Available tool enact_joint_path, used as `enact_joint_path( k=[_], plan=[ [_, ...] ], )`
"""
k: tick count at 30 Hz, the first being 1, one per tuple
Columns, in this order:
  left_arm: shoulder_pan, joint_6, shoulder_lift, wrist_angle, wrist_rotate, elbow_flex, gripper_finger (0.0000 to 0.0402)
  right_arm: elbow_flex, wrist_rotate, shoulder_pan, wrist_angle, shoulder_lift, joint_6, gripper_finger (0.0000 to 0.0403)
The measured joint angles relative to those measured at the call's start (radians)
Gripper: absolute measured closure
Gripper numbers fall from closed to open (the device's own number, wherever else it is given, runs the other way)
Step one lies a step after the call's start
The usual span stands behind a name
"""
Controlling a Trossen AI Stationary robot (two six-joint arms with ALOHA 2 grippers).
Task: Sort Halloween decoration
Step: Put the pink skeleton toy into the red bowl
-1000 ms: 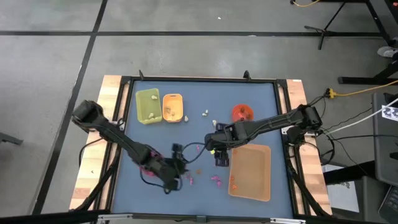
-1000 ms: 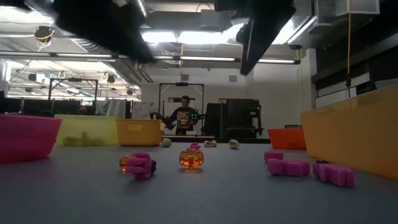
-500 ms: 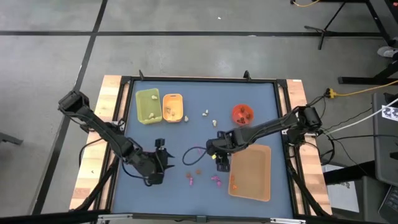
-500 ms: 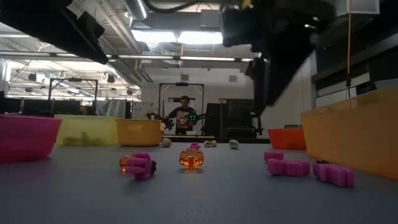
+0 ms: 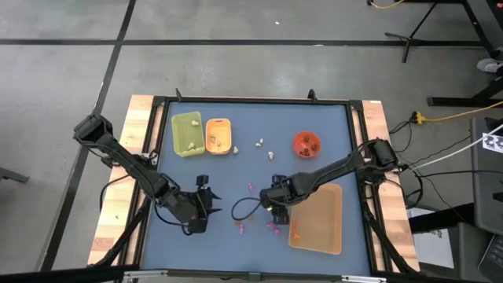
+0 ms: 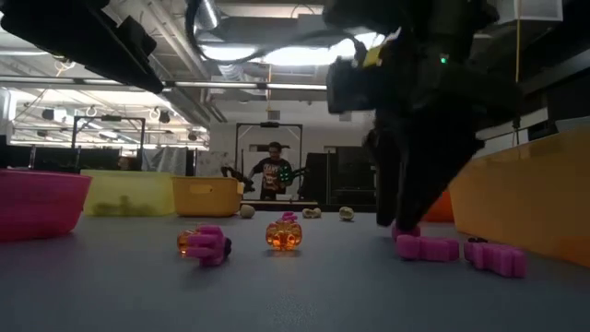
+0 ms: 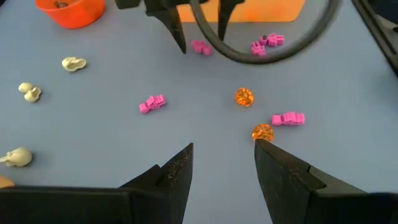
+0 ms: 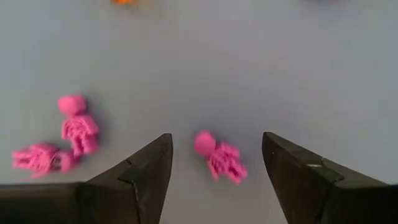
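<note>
the right end effector (image 8: 214, 163) is hanging low over the worktop (image 5: 236, 169) with its fingers spread wide and empty, a pink skeleton trinket (image 8: 219, 157) lying between them. seen from above, this end effector (image 5: 275, 211) is sitting at about five o'clock from the worktop's middle, just beside the tan tray (image 5: 334, 236). two more pink trinkets (image 8: 59, 140) are lying touching each other just beside the one being straddled.

to do this pick well, it seems wise to be dropping straight down so the fingers bracket the single pink figure only, closing across its narrow body, and keeping clear of the neighbouring pair.

the left end effector (image 7: 222, 165) is waiting open and empty near seven o'clock, an orange pumpkin bead (image 7: 262, 132) just beside one fingertip. outward, a second orange bead (image 7: 244, 96) and further pink pieces (image 7: 152, 103) are scattered mid-worktop, and cream skulls (image 5: 264, 149) are lying toward twelve o'clock between the orange tray (image 5: 218, 135) and the red bowl (image 5: 306, 144). the green tray (image 5: 186, 133) is standing at eleven o'clock.
</note>
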Motion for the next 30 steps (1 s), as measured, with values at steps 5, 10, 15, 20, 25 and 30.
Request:
enact_joint_path(
  k=[5, 10, 15, 20, 25, 30],
  plan=[
    [0.003, 0.0, 0.0, 0.0, -0.001, 0.0, 0.0246, 0.001, 0.003, 0.0, -0.017, 0.029, 0.001, 0.0195],
    [0.005, 0.0, 0.0, 0.0, -0.001, 0.0, 0.0246, 0.006, 0.002, 0.0, -0.031, 0.035, 0.004, 0.0244],
    [0.005, 0.0, 0.0, -0.001, -0.001, 0.0, 0.0246, 0.007, 0.002, 0.0, -0.034, 0.036, 0.006, 0.0289],
    [0.005, 0.0, 0.0, -0.001, -0.001, 0.0, 0.0246, 0.007, 0.001, 0.0, -0.028, 0.037, 0.006, 0.0321],
    [0.005, 0.0, 0.0, -0.001, -0.001, 0.0, 0.0246, 0.006, 0.001, 0.0, -0.022, 0.037, 0.006, 0.033],
    [0.005, 0.002, -0.005, -0.002, 0.0, 0.0, 0.0246, 0.014, 0.0, 0.0, -0.028, 0.038, 0.006, 0.0326]
  ],
)
